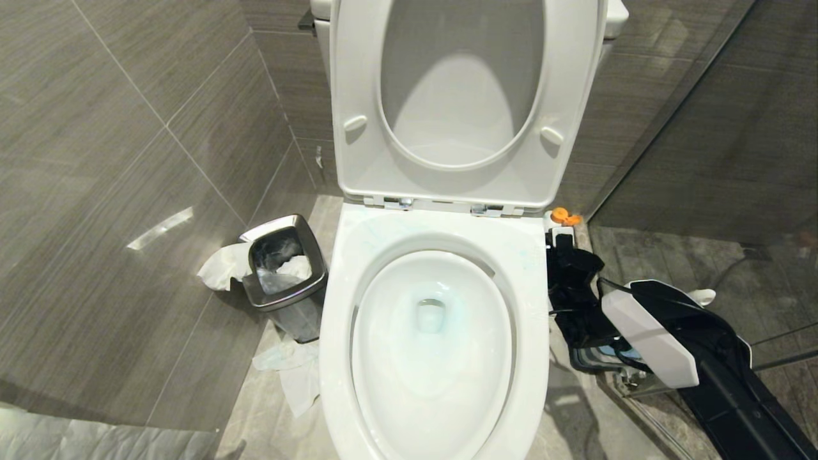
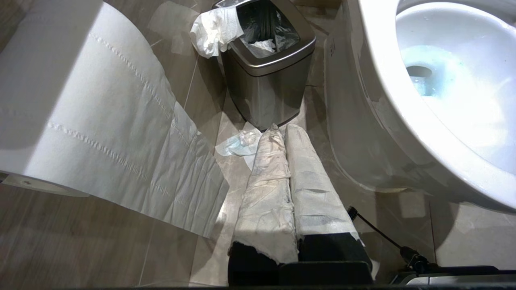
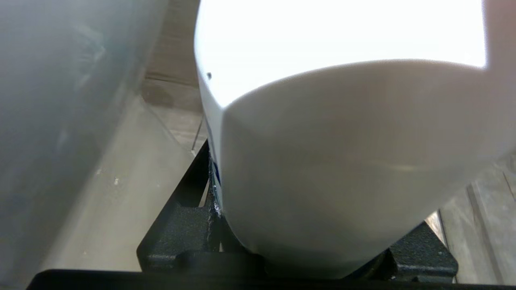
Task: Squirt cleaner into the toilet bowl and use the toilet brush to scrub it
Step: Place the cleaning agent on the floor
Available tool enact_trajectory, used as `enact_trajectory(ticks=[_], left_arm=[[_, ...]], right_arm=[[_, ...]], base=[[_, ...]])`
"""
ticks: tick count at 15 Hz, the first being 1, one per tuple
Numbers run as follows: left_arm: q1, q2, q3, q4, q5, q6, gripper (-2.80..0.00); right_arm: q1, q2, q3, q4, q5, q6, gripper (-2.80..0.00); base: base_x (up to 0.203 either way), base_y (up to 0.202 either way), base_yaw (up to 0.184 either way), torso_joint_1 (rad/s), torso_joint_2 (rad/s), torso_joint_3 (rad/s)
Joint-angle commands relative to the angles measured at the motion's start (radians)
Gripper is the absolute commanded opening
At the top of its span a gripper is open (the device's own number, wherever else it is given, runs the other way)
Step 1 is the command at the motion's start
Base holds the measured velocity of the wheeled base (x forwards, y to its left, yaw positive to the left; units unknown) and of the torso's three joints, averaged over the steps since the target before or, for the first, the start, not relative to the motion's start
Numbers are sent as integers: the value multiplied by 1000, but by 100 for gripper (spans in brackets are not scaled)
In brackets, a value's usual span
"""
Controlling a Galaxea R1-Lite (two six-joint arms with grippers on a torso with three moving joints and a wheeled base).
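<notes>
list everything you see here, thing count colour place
toilet bowl: 1, white, centre, seat and lid up, bluish water
steel bin: 1, silver with dark liner, floor left of the toilet
tissue: several pieces, white, over the bin's rim and on the floor by it
toilet paper roll: 1, white, close in the left wrist view, sheet hanging
orange cap: 1, orange, right of the hinge
white bottle: 1, white, between the right hand's fingers
left hand: fingers wrapped in tissue, shut, near the bin
right hand: black, right of the bowl

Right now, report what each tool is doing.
Left tool: shut, paper-wrapped, holding nothing, low beside the toilet bowl.
Right tool: closed on a white bottle.
</notes>
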Motion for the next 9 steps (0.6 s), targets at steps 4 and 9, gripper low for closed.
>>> enact_trajectory(ticks=[4, 9], left_arm=[[0, 1, 3, 0, 0, 2, -280], [0, 1, 3, 0, -1, 2, -280]], right_arm=[[2, -64, 83, -4, -3, -1, -280], [2, -105, 110, 19, -2, 2, -280]], base=[[0, 0, 0, 0, 0, 0], [0, 0, 0, 0, 0, 0]])
